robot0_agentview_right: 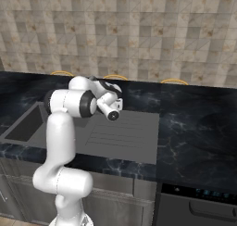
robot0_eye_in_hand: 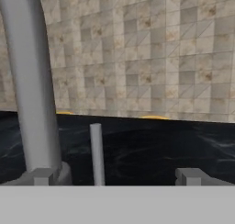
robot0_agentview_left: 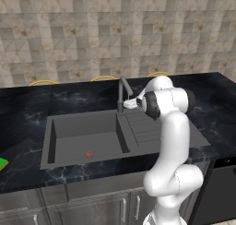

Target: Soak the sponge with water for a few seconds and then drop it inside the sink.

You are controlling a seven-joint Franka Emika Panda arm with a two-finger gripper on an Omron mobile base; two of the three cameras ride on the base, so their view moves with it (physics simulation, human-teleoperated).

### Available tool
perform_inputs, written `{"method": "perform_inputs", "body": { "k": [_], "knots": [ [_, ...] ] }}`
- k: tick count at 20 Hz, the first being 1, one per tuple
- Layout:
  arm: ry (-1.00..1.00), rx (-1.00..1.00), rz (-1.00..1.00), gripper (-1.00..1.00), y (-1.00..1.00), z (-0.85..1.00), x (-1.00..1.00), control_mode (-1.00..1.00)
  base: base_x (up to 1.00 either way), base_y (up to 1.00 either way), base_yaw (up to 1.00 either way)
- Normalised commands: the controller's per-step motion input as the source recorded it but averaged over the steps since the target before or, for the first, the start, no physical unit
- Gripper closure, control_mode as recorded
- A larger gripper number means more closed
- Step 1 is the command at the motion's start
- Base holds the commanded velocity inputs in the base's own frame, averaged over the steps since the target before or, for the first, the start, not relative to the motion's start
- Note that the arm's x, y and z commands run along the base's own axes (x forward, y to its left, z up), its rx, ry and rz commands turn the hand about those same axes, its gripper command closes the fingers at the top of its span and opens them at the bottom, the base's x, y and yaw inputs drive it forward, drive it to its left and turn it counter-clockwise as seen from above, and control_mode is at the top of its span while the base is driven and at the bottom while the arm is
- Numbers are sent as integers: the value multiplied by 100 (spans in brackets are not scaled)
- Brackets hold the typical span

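Observation:
The sponge, green and yellow, lies on the counter at the far left edge, left of the sink. The sink is a dark grey basin with a small red spot on its floor and a ribbed drainboard to its right. My gripper hovers behind the drainboard, right beside the tap, far from the sponge. In the hand view the gripper is open and holds nothing. The tap's thick pipe rises close on the left and a thin lever stands between the fingertips. Water is out of view.
Black marbled countertop surrounds the sink and ends at a tiled wall. Three yellow-rimmed arcs sit along the counter's back edge. A dark appliance front is below the counter at the right.

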Motion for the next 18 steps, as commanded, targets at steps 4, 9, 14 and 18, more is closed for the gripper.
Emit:
{"method": "perform_inputs", "body": {
  "k": [4,9,14,18],
  "knots": [
    [0,0,0,-100,0,-8,23,-100,0,0,0],
    [0,0,0,-100,0,-10,26,-100,0,0,0],
    [0,-1,0,-100,0,-6,29,-100,0,0,0],
    [0,0,0,-100,0,-4,30,-100,0,0,0]
  ]
}}
